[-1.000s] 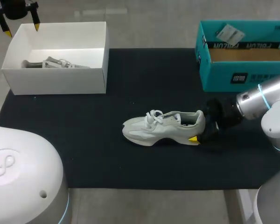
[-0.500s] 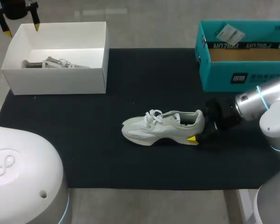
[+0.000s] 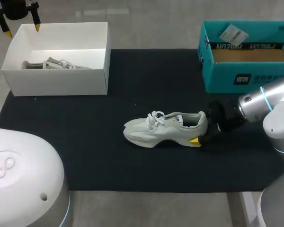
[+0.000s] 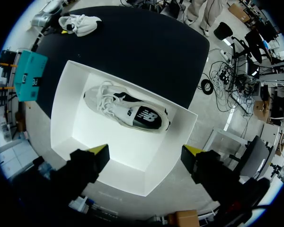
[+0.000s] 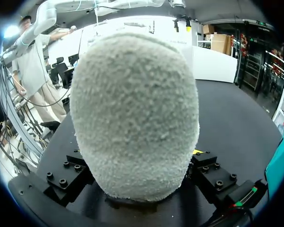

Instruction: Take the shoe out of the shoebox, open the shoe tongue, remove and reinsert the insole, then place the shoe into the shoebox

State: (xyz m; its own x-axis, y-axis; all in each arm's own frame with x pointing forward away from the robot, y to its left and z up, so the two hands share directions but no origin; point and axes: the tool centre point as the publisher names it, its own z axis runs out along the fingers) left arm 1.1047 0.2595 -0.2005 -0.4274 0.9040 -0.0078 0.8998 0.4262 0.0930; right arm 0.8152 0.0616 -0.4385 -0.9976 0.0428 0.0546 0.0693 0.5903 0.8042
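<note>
- While the pale grey lace-up sneaker (image 3: 165, 132) stands on its sole in the middle of the black-covered counter (image 3: 109, 165), toe toward my left, it is out of the box and well apart from either box. That leaves room to work on it.
- The right end effector (image 3: 201, 130) is closed on the heel from behind. One yellow tip presses the heel's near side, and in the right wrist view the fuzzy heel fills the gap between the finger mounts. I judge this hold is meant to steady the sneaker.
- The white laces (image 3: 156, 117) sit bunched over the tongue, so opening it looks not yet done. The insole is hidden.
- The left end effector (image 3: 22, 29) hangs spread wide, holding nothing, over the far edge of the open white cardboard shoebox (image 3: 57, 80), probably parked clear of the work.
- Inside that shoebox a second white sneaker with a dark insole stands on its sole, with bare floor beside it for the return.
- A teal cardboard box (image 3: 222, 78) sits at the far right.
</note>
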